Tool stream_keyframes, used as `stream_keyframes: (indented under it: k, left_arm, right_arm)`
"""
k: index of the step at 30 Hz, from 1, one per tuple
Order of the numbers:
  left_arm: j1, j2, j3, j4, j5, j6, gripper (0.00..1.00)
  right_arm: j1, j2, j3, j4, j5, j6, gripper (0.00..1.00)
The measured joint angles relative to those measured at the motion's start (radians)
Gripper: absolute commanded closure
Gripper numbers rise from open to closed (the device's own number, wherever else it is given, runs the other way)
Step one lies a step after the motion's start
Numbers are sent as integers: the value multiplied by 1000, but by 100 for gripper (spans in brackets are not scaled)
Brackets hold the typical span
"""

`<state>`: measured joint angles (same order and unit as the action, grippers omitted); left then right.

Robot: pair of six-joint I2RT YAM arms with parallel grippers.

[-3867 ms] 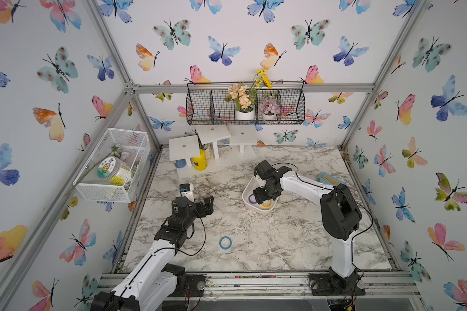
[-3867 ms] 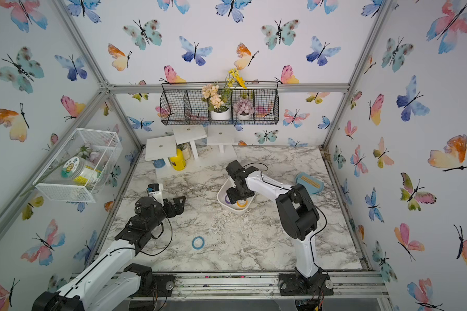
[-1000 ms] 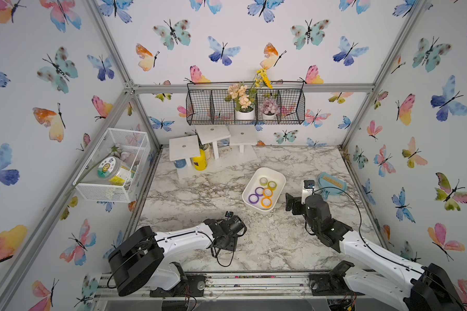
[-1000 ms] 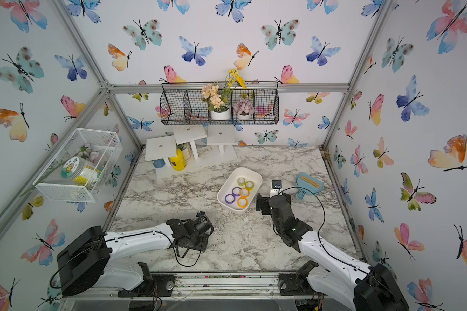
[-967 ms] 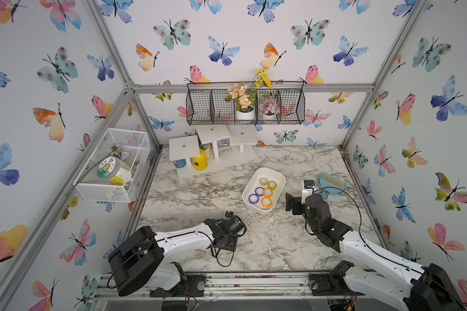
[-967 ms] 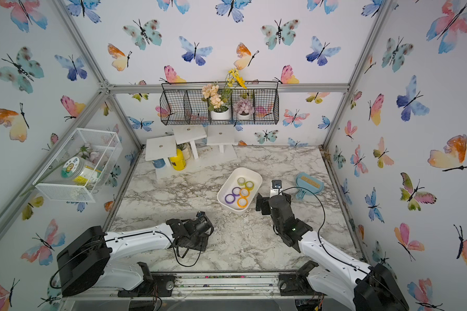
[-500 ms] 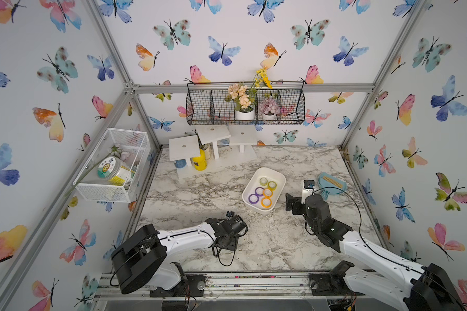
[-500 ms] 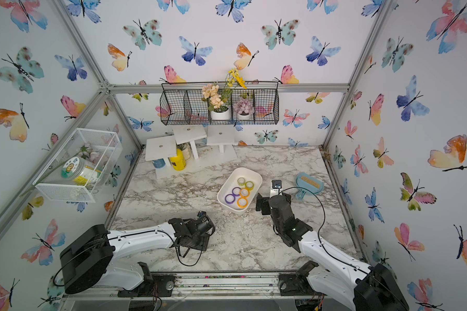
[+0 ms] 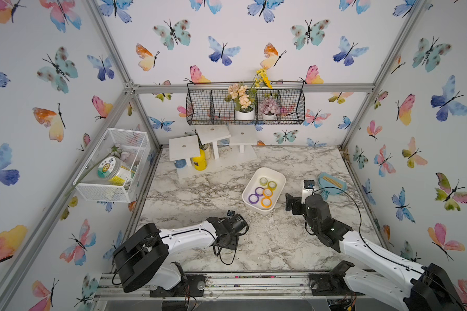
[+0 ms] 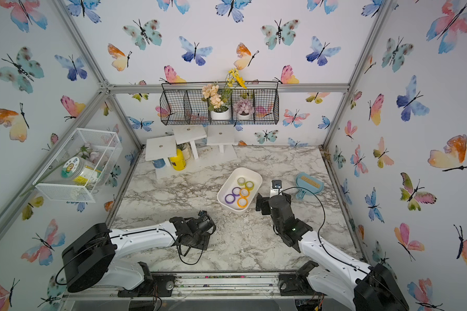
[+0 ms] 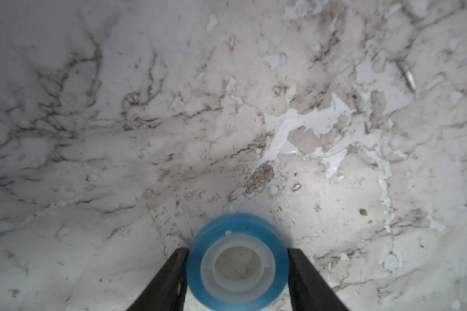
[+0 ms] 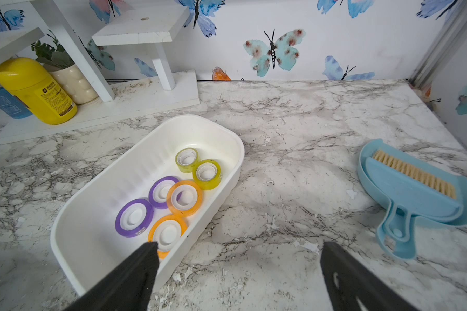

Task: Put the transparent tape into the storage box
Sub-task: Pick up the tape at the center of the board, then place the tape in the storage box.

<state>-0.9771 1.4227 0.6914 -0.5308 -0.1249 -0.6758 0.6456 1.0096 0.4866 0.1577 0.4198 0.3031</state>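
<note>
A translucent blue roll of transparent tape [image 11: 239,224] with a white core sits between the fingers of my left gripper [image 11: 238,250], which is shut on it just over the marble top. In both top views the left gripper [image 9: 228,241] [image 10: 197,241] points down at the front of the table and hides the roll. The white storage box [image 9: 254,181] [image 10: 228,183] [image 12: 135,159] lies mid-table and holds several purple, orange and yellow-green rolls. My right gripper [image 9: 291,204] [image 10: 262,206] [image 12: 237,245] stands open and empty beside the box's near right corner.
A blue dustpan with a brush [image 9: 332,185] [image 12: 415,194] lies to the right of the box. A white stepped stand [image 9: 213,140] with a yellow bottle [image 9: 199,160] is at the back left. A white mesh basket [image 9: 113,167] hangs on the left wall.
The left gripper has tightened on the blue roll and shifted slightly. The right arm has not moved.
</note>
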Motion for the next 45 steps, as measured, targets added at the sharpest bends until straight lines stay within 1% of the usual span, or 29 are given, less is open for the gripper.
stream_keyframes:
  k: [3,8,13,17,22,30,38,45]
  left_arm:
    - [0,-2,27,-22,0,8,44]
    - [10,-8,117,-59,0,42,44]
    - [23,-2,243,-97,-8,89,43]
    - [35,32,367,-121,-18,135,43]
    - [55,118,509,-124,-23,193,43]
    - [106,305,705,-110,-26,286,43]
    - [155,494,839,-76,-26,356,43]
    - [168,620,910,-65,-25,385,43]
  right_arm:
    - [0,0,0,0,0,0,1]
    - [0,0,0,0,0,0,1]
    - [0,0,0,0,0,0,1]
    - [0,-2,0,0,5,1,0]
    - [0,-28,-1,-1,29,5,0]
    - [0,-119,-35,0,81,21,0]
    - [0,-142,-51,0,109,26,0]
    - [0,-141,-51,0,113,26,0]
